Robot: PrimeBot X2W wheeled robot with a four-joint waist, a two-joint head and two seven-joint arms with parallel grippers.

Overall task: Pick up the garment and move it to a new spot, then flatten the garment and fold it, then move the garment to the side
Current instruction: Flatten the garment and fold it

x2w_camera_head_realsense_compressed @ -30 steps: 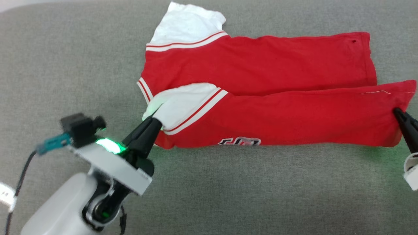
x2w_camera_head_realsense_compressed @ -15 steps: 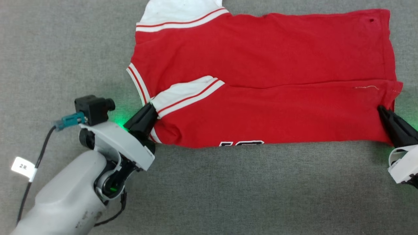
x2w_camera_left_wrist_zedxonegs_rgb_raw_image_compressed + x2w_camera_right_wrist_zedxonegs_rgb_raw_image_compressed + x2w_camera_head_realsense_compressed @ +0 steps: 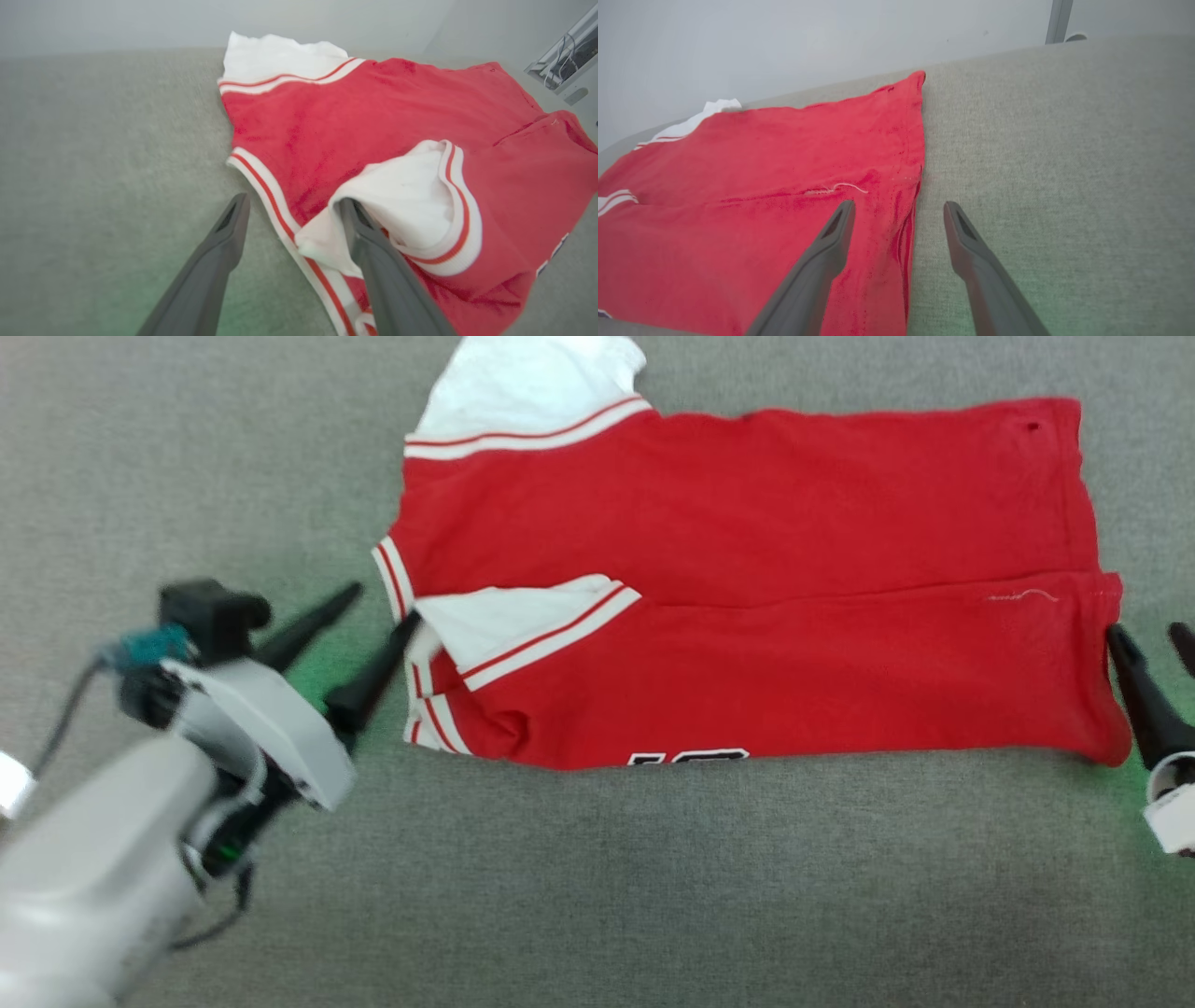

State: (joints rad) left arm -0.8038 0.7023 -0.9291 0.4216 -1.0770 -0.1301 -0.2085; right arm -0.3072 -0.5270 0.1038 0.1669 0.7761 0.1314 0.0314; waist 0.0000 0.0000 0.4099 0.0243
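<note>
Two claws have just let go. The grey tabletop carries the garment near its middle, doubled lengthwise, near half over far half, with the lettering peeking out at the front fold. The left claw stands wide, one finger at the edge of the tucked white sleeve. The right claw stands wide beside the hem. A second ago each pinched cloth, and now neither holds any. Judged: the first fold is laid, while the crosswise fold and the move aside remain.
</note>
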